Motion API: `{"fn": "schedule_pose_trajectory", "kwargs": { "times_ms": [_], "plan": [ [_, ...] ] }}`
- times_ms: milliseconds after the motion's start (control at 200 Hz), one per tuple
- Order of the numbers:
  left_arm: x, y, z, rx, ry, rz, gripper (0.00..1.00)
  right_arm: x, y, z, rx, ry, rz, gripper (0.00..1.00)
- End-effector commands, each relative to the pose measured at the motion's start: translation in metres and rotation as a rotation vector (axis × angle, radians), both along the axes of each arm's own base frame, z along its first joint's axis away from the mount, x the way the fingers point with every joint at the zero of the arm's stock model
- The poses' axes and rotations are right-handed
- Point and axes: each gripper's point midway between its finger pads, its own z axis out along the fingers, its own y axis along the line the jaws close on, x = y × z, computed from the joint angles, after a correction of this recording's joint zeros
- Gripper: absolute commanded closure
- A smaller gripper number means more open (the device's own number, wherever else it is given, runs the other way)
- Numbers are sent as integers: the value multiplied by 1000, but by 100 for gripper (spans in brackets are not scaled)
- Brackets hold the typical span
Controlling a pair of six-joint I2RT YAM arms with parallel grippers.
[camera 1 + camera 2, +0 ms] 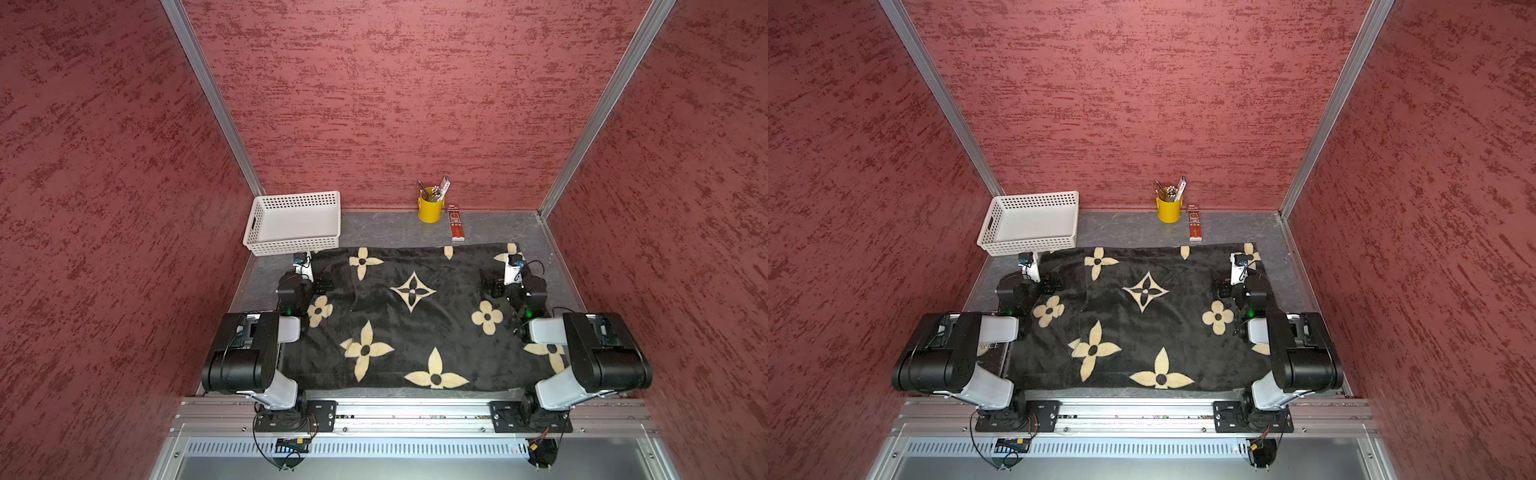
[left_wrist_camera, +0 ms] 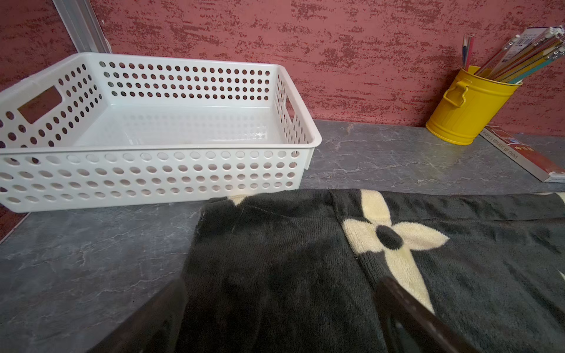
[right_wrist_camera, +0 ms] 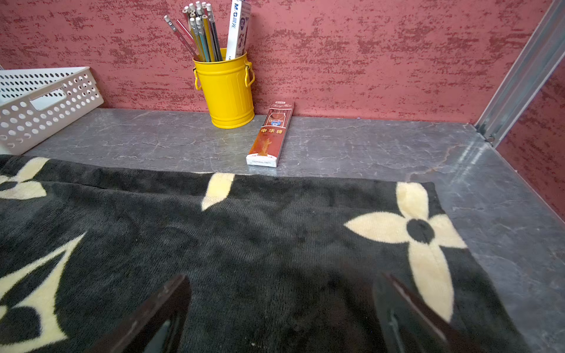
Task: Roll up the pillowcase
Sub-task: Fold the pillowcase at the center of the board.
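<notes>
Left pincer, agape, straddles pillowcase's side edge.

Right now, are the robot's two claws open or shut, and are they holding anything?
The left gripper is open and empty, over the pillowcase.
The right gripper is open and empty too.

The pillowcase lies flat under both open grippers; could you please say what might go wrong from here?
The pillowcase ends close to the white basket and pencil box, so rolling could nudge them. The left gripper and right gripper might pinch only its top layer, skewing the roll.
</notes>
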Motion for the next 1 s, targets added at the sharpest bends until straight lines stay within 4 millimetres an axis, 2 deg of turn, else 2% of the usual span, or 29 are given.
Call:
{"fn": "schedule_pose_trajectory", "kwargs": {
  "times_ms": [0,631,676,751,852,872,997],
  "plan": [
    [1,0,3,3,-10,-8,0,1,1,5,-9,-24,8,2],
    [1,0,3,-3,-10,-11,0,1,0,4,-9,-22,6,1],
    [1,1,3,-4,-10,-7,0,2,-5,5,-6,-24,-27,2],
    [1,7,10,-9,-16,27,0,0,-16,9,2,-39,-98,1],
    [-2,18,29,-17,-5,96,0,-6,-21,19,5,-48,-130,2],
    [-2,21,35,-20,-1,113,0,-8,-23,29,6,-70,-140,1],
    [-8,46,61,-143,97,258,0,-16,-54,54,35,-60,-337,1]
  ]
}}
